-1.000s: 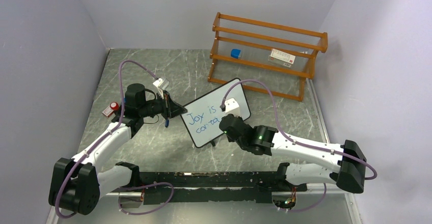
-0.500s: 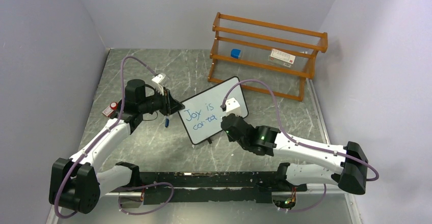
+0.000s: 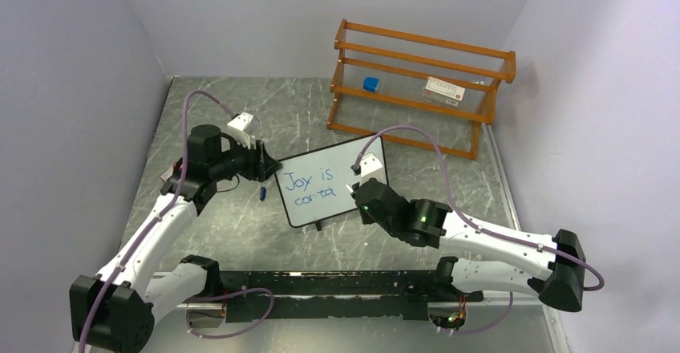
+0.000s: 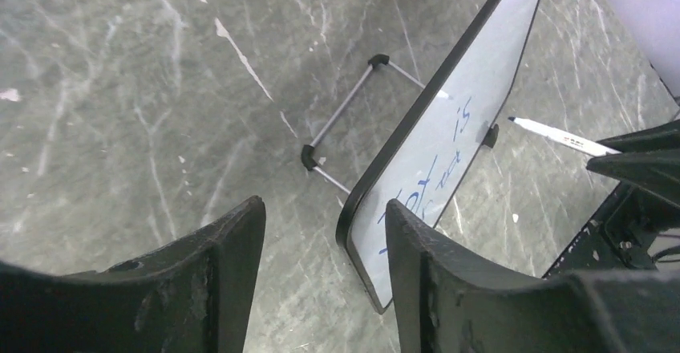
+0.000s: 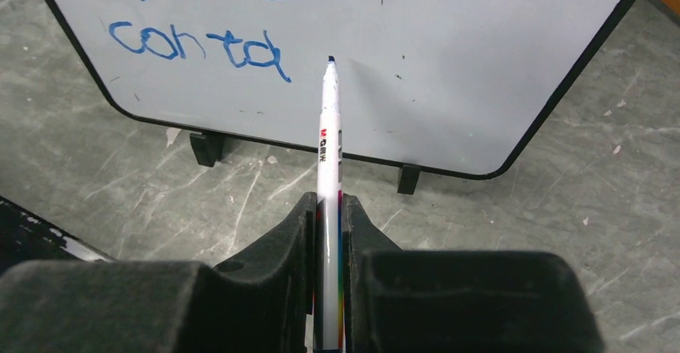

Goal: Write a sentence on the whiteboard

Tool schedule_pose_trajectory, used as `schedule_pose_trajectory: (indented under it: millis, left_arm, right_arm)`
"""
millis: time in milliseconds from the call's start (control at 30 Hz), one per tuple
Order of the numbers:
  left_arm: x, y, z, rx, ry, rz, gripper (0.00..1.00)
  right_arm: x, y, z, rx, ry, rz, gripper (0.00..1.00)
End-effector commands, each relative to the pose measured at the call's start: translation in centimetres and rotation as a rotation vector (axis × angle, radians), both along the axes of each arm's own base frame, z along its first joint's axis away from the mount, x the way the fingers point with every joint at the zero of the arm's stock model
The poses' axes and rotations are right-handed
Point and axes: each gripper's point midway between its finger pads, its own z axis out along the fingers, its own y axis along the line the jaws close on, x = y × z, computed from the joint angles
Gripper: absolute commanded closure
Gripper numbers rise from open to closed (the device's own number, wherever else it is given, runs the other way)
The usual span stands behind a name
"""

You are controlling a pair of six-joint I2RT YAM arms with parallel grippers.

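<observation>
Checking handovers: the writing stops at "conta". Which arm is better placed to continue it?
Right. The right pincer is shut on the marker, its tip aimed at the whiteboard just after "conta". The left pincer is open, holding nothing.

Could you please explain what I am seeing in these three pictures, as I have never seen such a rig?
These are two robot arms bolted at the near edge of a grey table. The wide picture looks down from above and behind them; the other two come from a camera on each wrist. On the table stands a small whiteboard on little feet, with an orange wooden rack behind it and a small blue item lying beside it. The right gripper is shut on a white marker, whose tip points at the board just after the blue writing, "Joy is conta". The left gripper is open, with the board's edge between its fingers.
</observation>
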Motion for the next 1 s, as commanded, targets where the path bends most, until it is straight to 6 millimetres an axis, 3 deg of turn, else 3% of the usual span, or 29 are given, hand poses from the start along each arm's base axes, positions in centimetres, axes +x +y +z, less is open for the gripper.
schedule_pose_trajectory:
  millis: [0,67,200,433,733,967]
  left_arm:
    - [0.7,2.0,3.3,0.069,-0.093,0.081,0.36]
    - [0.5,2.3,4.6,0.075,-0.125,0.093,0.29]
    - [-0.5,2.4,7.3,0.084,-0.223,0.068,0.25]
    - [-3.8,-0.3,11.3,0.111,-0.475,-0.129,0.23]
    - [-7.1,-3.9,11.9,0.158,-0.719,-0.398,0.24]
    - [-8.6,-7.4,11.0,0.222,-0.859,-0.589,0.26]
  right_arm:
    - [-0.2,0.2,1.5,0.051,-0.004,0.017,1.0]
    - [-0.3,0.3,2.0,0.059,-0.006,0.027,1.0]
    - [-0.6,0.6,3.0,0.074,-0.002,0.055,1.0]
    - [-1.4,2.1,4.9,0.113,0.017,0.135,1.0]
    - [-2.3,3.7,7.8,0.163,0.04,0.217,1.0]
    - [-3.2,5.2,9.8,0.215,0.065,0.291,1.0]
